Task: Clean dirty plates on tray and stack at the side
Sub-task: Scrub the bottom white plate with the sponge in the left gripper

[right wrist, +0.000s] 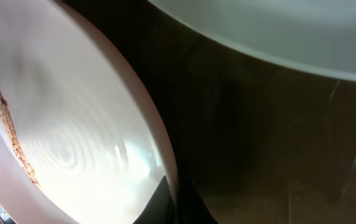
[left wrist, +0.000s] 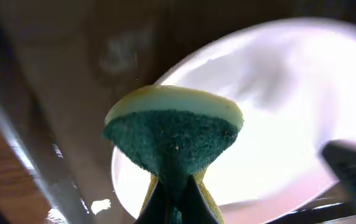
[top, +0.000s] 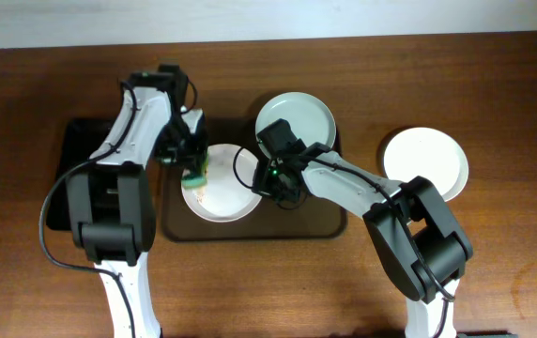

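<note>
The brown tray (top: 329, 221) lies in the middle of the worktop (top: 494, 272) and carries two of the three plates. The smeared plate (top: 226, 197) sits in its left half; the right wrist view shows an orange-brown streak along the plate's inner rim (right wrist: 7, 130). The greenish plate (top: 299, 111) rests at the tray's far edge, partly over the rim, just beside the smeared one. The third plate (top: 425, 161) lies off the tray on the worktop to the right, well apart from the others.

The left tool (top: 193, 169) is closed tight on a sponge (top: 196, 176), green scouring face and yellow body (left wrist: 172, 134) pinched between the fingers, at the left rim of the smeared plate (left wrist: 277, 106). The right tool (top: 267, 183) is clamped on that plate's right rim, the edge (right wrist: 72, 143) running between its dark fingers (right wrist: 156, 202).

A smaller black tray (top: 67, 178) lies left of the brown one, beneath the left arm.
</note>
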Action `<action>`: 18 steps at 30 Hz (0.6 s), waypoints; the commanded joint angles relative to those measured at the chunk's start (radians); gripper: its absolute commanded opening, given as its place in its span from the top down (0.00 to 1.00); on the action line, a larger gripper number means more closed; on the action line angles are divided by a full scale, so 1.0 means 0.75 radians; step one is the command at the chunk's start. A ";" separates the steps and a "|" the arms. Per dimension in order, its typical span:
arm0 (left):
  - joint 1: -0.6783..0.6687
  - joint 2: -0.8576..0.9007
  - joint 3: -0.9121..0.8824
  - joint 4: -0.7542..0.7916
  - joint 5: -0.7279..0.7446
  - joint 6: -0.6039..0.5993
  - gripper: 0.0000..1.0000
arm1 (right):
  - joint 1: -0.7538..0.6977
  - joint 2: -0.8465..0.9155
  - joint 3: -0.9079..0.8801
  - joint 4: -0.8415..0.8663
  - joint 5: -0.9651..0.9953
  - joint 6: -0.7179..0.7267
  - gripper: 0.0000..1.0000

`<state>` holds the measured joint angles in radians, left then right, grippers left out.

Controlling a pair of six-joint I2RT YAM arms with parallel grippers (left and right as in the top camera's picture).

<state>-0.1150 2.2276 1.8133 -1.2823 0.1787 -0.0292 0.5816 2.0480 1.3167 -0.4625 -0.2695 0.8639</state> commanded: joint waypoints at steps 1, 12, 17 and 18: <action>-0.031 -0.001 -0.210 0.144 0.037 0.139 0.99 | -0.009 0.026 0.015 0.004 0.036 0.007 0.96; -0.030 -0.001 -0.461 0.685 0.106 0.126 0.99 | -0.009 0.026 0.015 0.004 0.035 -0.018 0.96; -0.036 -0.001 -0.461 0.525 -0.659 -0.196 0.99 | -0.009 0.026 0.015 0.004 0.036 -0.019 0.96; -0.047 -0.001 -0.461 0.511 -0.727 -0.196 0.99 | -0.009 0.026 0.015 0.004 0.035 -0.018 0.96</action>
<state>-0.1749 2.1315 1.5295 -0.8669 0.0841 -0.1036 0.5762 2.0499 1.3186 -0.4423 -0.2508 0.8635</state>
